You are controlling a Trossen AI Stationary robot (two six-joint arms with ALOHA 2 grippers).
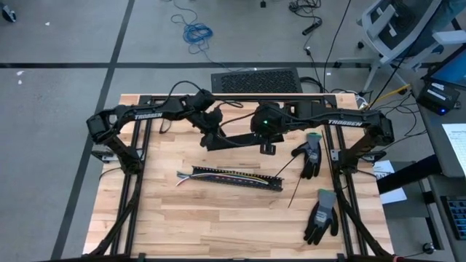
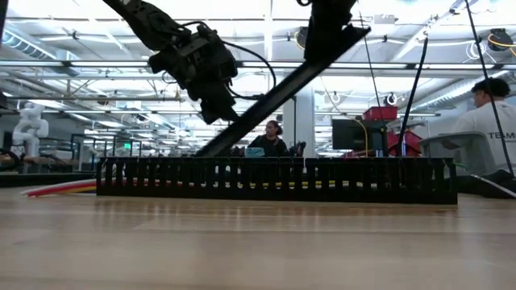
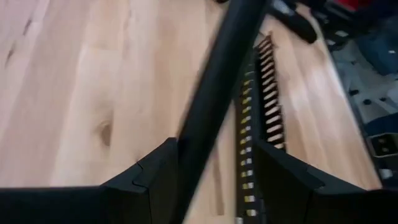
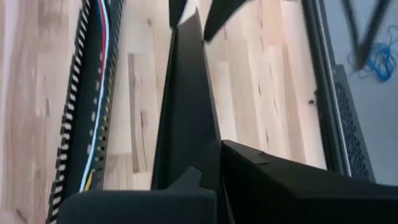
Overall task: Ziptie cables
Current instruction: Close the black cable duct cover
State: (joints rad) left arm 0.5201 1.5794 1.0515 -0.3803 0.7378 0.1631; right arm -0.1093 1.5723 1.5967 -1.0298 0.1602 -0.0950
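Note:
A black slotted duct [image 1: 233, 178] lies on the table's middle with the cables [image 4: 99, 62] inside. Their coloured ends [image 2: 56, 189] stick out of its left end. A long black cover strip [image 2: 282, 84] slants in the air beyond the duct, high on the right and low on the left. My right gripper [image 1: 266, 144] is shut on it near its high end. My left gripper [image 3: 214, 180] stands open around its low end [image 4: 190, 22]. The duct hides the strip's lowest tip in the low view. My left gripper has the strip's low end between its open fingers. The strip lies along the inner side of one finger [image 3: 163, 165], and a gap shows to the other finger [image 3: 280, 174]. My right gripper pinches the strip near its high end [image 4: 193, 165] between its two fingers, coming slanting down from above. The strip runs on from the fingers, tilted down toward my left gripper.
Two dark work gloves [image 1: 310, 156] [image 1: 320, 216] lie at the table's right. Thin black zip-tie strips [image 1: 295, 193] lie between them and the duct. A frame of black rails [image 1: 131, 182] borders the table. People sit in the room beyond [image 2: 270, 137].

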